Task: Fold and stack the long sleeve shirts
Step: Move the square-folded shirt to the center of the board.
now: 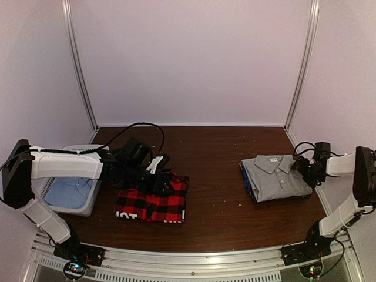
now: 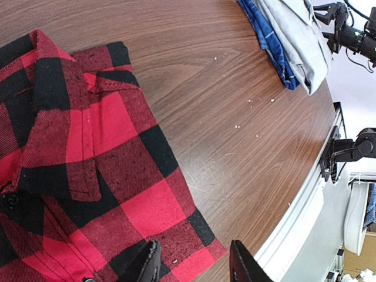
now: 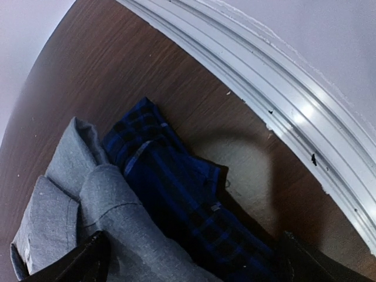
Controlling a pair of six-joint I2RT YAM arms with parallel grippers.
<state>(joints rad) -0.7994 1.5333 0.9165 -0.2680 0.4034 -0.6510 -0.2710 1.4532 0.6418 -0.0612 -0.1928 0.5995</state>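
Red-and-black checked flannel shirt [image 1: 153,202] lies folded on wood-grain table [image 1: 217,170] under the half-open left gripper [image 2: 197,264]; smooth grey shirt [image 1: 275,176], folded atop blue plaid cloth [image 3: 176,182], sits beside the wide-spread right gripper [image 3: 197,261].

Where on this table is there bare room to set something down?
Bare tabletop: the wide middle between the red flannel shirt and the grey shirt stack, and the strip along the back wall. Crowded: the left, where white basket, left arm and flannel bunch together.
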